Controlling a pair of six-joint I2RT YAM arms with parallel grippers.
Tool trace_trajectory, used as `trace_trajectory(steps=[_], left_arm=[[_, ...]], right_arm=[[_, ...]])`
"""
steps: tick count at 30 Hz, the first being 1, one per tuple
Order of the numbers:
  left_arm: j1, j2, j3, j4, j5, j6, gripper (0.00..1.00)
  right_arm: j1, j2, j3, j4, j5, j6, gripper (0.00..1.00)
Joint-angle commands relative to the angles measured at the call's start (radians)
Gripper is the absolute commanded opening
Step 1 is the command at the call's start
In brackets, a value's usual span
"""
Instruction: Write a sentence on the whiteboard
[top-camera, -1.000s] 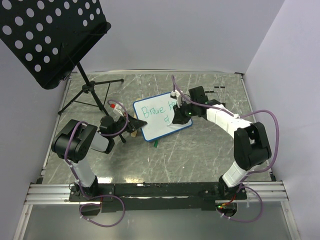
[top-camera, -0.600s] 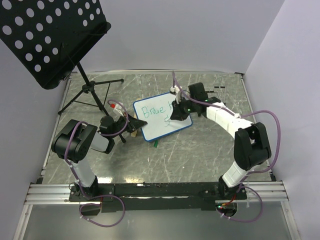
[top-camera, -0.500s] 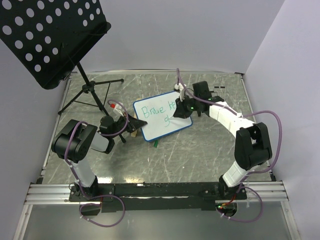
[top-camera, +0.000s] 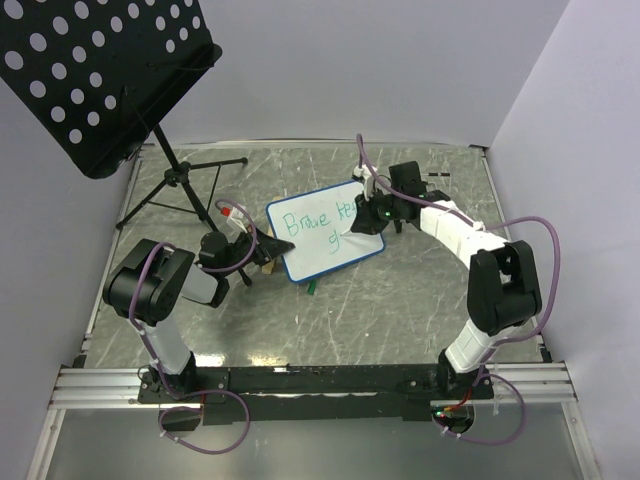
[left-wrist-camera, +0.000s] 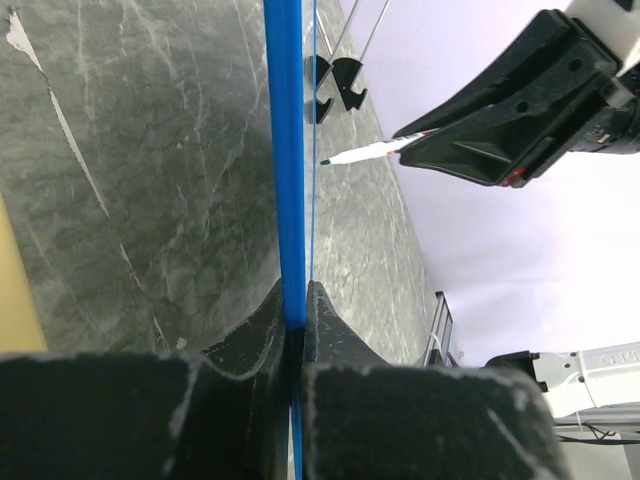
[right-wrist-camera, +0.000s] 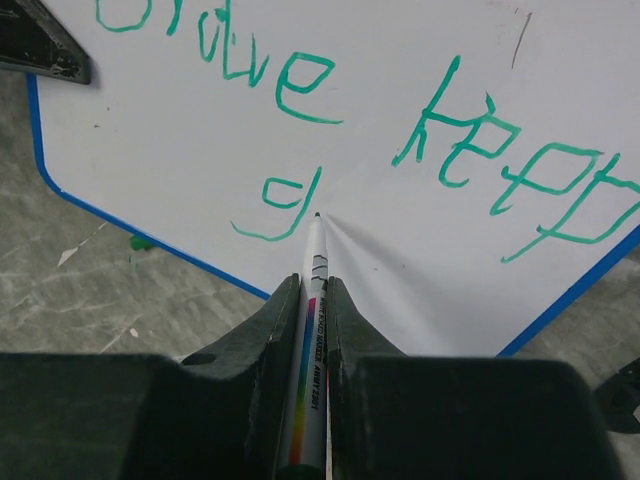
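While near one marker (right-wrist-camera: 314, 262), one whiteboard (right-wrist-camera: 190, 150).

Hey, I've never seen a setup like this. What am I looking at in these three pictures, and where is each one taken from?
These are two robot arms bolted at the near edge of a grey table. The wide picture comes from a fixed camera above and behind them. The other two come from small cameras on each arm's wrist, so you see that arm's own fingers up close.

The left gripper is pinched on the blue rim of a small whiteboard, holding it. The right gripper is shut on a marker, whose tip is at the board beside a green "g". The sentence so far reads "Brave keep", with that single letter beneath it.

A black perforated music stand is at the far left.
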Motion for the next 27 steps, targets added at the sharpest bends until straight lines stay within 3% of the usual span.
trace_trajectory(steps=[1, 27], left_arm=[[-0.006, -0.015, 0.018, 0.312, 0.033, 0.024, 0.01], [-0.005, -0.018, 0.010, 0.318, 0.037, 0.029, 0.01]], right_arm=[[0.001, 0.028, 0.053, 0.018, -0.001, -0.008, 0.00], [-0.023, 0.067, 0.077, 0.003, 0.070, -0.008, 0.00]])
